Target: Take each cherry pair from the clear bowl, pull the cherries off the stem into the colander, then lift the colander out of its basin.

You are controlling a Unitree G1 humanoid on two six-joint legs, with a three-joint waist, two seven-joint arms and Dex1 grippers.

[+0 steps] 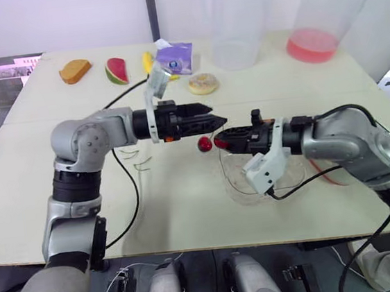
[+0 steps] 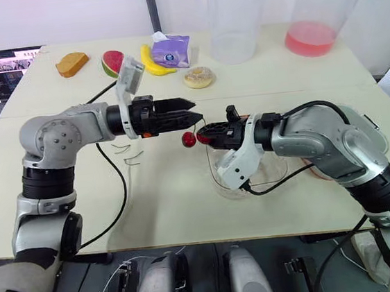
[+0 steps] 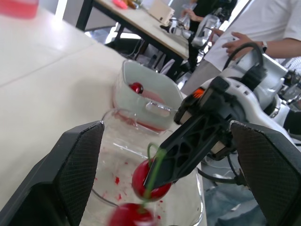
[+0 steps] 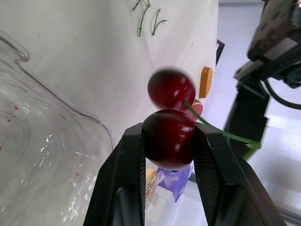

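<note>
Bread, watermelon slice, banana lie together — donut nearby.

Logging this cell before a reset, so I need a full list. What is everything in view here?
table: one, cream.
cherry pair: one, dark red, green stem, in the air beside the clear bowl.
clear bowl: one, clear, table front.
colander: one, white, in the basin, loose cherry inside.
basin: one, pink-red, right of the bowl.
bare stems: a few, green, left of the bowl.
bread, watermelon slice, banana, donut: one each, brown, red-green, yellow, pale, far side.
tissue pack: one, purple, by the banana.
tall containers: two, clear, one holding pink liquid, far right.
laptop: one, open, far left.
people: two, one in a white shirt, background.
left gripper: black, open, by the stem.
right gripper: black, shut on one cherry.
</note>
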